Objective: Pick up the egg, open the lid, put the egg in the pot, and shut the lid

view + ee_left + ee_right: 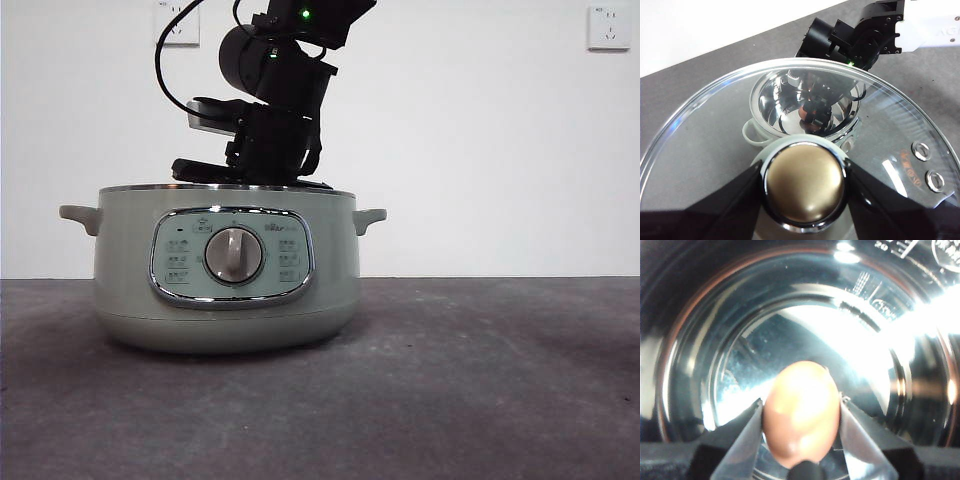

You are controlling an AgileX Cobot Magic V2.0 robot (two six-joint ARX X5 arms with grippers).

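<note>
My right gripper (801, 416) is shut on the brown-orange egg (801, 410) and holds it inside the shiny steel bowl of the pot (700, 340), above its bottom. In the front view that arm (270, 120) reaches down into the open sage-green pot (228, 300); its jaws and the egg are hidden below the rim. My left gripper (805, 186) is shut on the lid's knob (805, 182) and holds the glass lid (695, 150) up, away from the pot. Through the glass I see the pot (760, 100), the egg (804, 114) and the right arm (850, 37).
The pot stands on a dark grey table (480, 380) with its control panel and silver dial (234, 255) facing the front camera. A white wall with two sockets (177, 22) (609, 27) is behind. The lid is out of the front view.
</note>
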